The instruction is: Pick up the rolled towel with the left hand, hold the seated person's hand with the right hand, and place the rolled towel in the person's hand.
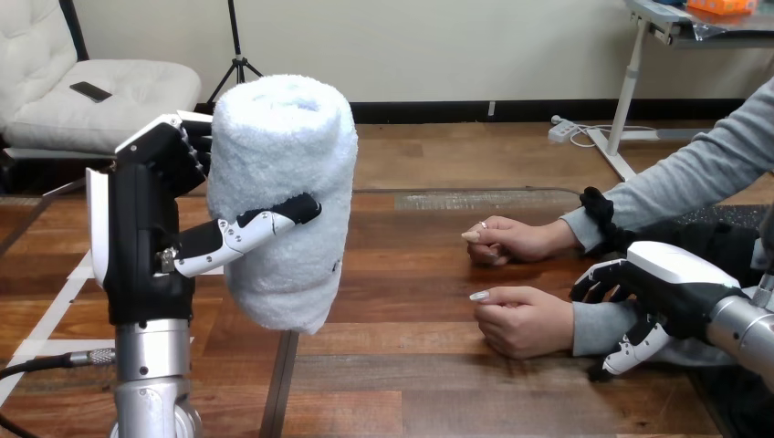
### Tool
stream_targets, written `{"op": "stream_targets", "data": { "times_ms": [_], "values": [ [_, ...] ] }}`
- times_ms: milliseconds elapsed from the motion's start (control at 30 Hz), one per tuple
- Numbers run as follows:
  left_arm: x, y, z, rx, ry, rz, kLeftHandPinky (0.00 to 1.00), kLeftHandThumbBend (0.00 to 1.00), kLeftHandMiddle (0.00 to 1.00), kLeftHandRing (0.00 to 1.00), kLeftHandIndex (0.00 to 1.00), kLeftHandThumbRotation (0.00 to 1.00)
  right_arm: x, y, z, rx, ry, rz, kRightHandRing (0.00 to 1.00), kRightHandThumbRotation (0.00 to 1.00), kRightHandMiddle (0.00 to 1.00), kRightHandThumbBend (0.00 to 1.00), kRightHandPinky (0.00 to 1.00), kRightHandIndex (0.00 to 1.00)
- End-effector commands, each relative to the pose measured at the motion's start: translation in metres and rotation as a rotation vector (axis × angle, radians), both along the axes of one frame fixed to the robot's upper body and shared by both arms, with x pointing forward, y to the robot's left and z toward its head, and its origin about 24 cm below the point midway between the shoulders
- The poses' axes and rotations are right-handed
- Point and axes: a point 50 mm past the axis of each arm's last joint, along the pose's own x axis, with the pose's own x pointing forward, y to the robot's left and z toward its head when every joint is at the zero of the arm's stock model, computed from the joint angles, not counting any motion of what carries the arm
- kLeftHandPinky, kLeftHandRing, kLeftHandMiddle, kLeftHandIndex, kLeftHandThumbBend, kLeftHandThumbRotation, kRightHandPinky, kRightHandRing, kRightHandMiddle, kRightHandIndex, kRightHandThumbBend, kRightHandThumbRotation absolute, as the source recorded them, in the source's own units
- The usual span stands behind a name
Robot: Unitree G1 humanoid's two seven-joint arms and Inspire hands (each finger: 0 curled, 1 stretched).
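Note:
A white rolled towel (285, 196) stands upright in the air at the left, well above the wooden table (411, 383). My left hand (146, 219) is shut on it, with the thumb (251, 233) across its front and the fingers behind it. At the right the person's nearer hand (522, 319) rests on the table in a loose fist. My right hand (671, 287) is on that arm's grey-sleeved wrist (598, 327), fingers curled over its far side and thumb on its near side. The person's farther hand (511, 240) lies curled on the table just behind.
The person's farther forearm (694, 173) in its grey sleeve slants in from the upper right. Bare table lies between the towel and the person's hands.

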Motion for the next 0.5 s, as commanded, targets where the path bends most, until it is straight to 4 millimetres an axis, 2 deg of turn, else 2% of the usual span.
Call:
{"op": "stream_targets", "data": {
  "times_ms": [0,267,467],
  "values": [
    [0.0086,-0.0012,0.0222,-0.016,-0.107,-0.006,0.29,0.72,0.39,0.33,0.42,0.0,0.0122,0.0182,0.0067,0.015,-0.051,0.045,0.65,0.14,0.71,0.97,0.54,0.72],
    [0.009,-0.0027,0.0227,-0.023,-0.114,-0.014,0.29,0.72,0.38,0.32,0.41,0.0,0.0122,0.0223,0.0044,0.015,-0.06,0.058,0.63,0.15,0.7,0.95,0.52,0.7],
    [0.008,-0.0033,0.0211,-0.03,-0.107,-0.015,0.28,0.74,0.38,0.32,0.41,0.0,0.0117,0.0258,0.0026,-0.011,-0.075,0.086,0.65,0.17,0.69,0.93,0.55,0.69]
  ]
}}
